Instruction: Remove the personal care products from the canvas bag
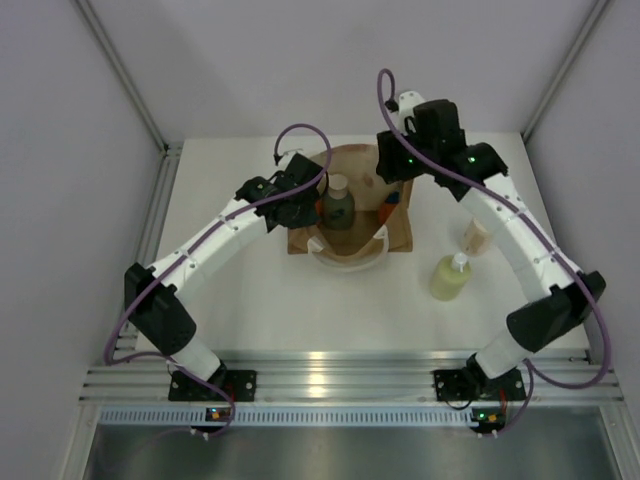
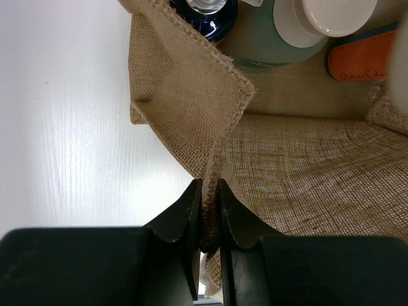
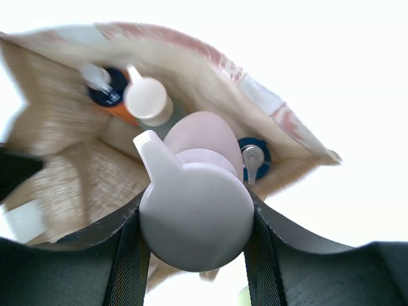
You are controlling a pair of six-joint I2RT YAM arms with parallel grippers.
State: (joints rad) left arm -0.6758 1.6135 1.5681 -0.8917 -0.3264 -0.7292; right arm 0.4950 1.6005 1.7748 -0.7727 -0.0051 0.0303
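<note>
Pinching the canvas bag (image 2: 185, 95) rim with left fingers (image 2: 183, 220), right fingers (image 3: 275, 258) clamped on pinkish-beige bottle (image 3: 203, 132).

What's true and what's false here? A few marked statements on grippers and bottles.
1. The left gripper is shut on the bag's edge. True.
2. The right gripper is open and empty. False: it is shut on the pink bottle's pump top.
3. Two bottles sit on the table outside the bag. True: the cream bottle and yellow-green bottle.
4. The bag is empty. False: the green bottle and an orange bottle are inside.
</note>
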